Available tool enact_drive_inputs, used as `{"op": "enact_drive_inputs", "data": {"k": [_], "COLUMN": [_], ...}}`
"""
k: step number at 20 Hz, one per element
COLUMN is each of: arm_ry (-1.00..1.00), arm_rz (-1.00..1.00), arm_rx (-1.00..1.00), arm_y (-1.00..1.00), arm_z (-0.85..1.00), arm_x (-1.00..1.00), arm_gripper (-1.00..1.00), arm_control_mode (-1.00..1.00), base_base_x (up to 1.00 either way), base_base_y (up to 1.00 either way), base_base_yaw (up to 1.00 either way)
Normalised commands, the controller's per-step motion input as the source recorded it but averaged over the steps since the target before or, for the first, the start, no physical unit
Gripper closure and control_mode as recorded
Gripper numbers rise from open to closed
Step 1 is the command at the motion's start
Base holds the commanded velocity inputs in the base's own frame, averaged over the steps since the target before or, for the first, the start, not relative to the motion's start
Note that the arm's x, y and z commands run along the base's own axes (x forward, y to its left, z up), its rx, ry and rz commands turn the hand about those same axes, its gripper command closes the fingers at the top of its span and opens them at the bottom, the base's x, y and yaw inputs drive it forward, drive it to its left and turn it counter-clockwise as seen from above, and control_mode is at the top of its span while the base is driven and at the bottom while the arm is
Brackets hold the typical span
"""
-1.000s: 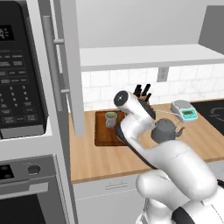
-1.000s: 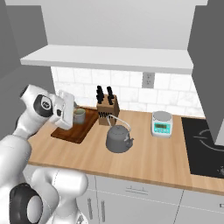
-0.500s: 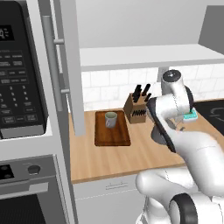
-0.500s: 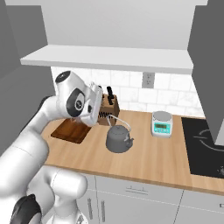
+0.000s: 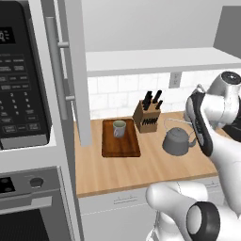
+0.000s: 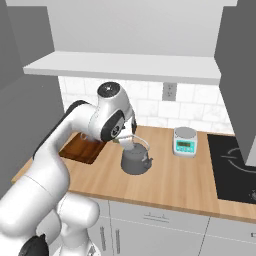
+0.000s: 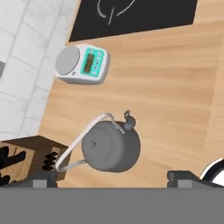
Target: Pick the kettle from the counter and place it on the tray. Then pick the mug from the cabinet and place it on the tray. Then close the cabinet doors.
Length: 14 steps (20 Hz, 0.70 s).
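The mug [image 5: 119, 128] is sitting on the tray [image 5: 121, 147], near the back of it. The kettle [image 7: 111, 146] is standing on the counter [image 5: 132, 167], to the right of the tray and near the knife block [image 5: 146, 117]. So the kettle is not on the tray yet. The cabinet doors [image 5: 75, 70] are hanging open.

The gripper [image 7: 111, 178] is hovering above the kettle with its two fingers spread wide apart. It is holding nothing.

Here is what could go wrong. The kettle's wire handle [image 7: 81, 140] is thin and arched, so the fingers could slip off it or close on air if they are not lined up with it. The kettle could also swing or tip when it is hanging by that thin wire. The knife block is just beside the kettle, so the hand could be bumping it on the way down. The mug is already taking up room on the tray, so the kettle could be knocking it over when it comes in. The open door could be in the arm's way too.

The little kitchen scale [image 7: 81, 64] has a screen, and the microwave [image 5: 21, 84] has buttons, but the writing on both is too small to read
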Motion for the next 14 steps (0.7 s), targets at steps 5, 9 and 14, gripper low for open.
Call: {"op": "enact_drive_inputs", "data": {"k": [5, 9, 14], "arm_ry": [0.00, 0.05, 0.06], "arm_rz": [0.43, 0.42, 0.41], "arm_rx": [-0.07, -0.13, -0.26], "arm_y": [-0.19, -0.01, 0.00], "arm_z": [-0.03, -0.20, -0.12], "arm_x": [-0.27, -0.09, 0.00], "arm_gripper": [-1.00, -1.00, -1.00], "arm_control_mode": [-1.00, -1.00, -1.00], "base_base_x": [0.00, 0.00, 0.00], "base_base_y": [0.00, 0.00, 0.00], "base_base_yaw": [0.00, 0.00, 0.00]}}
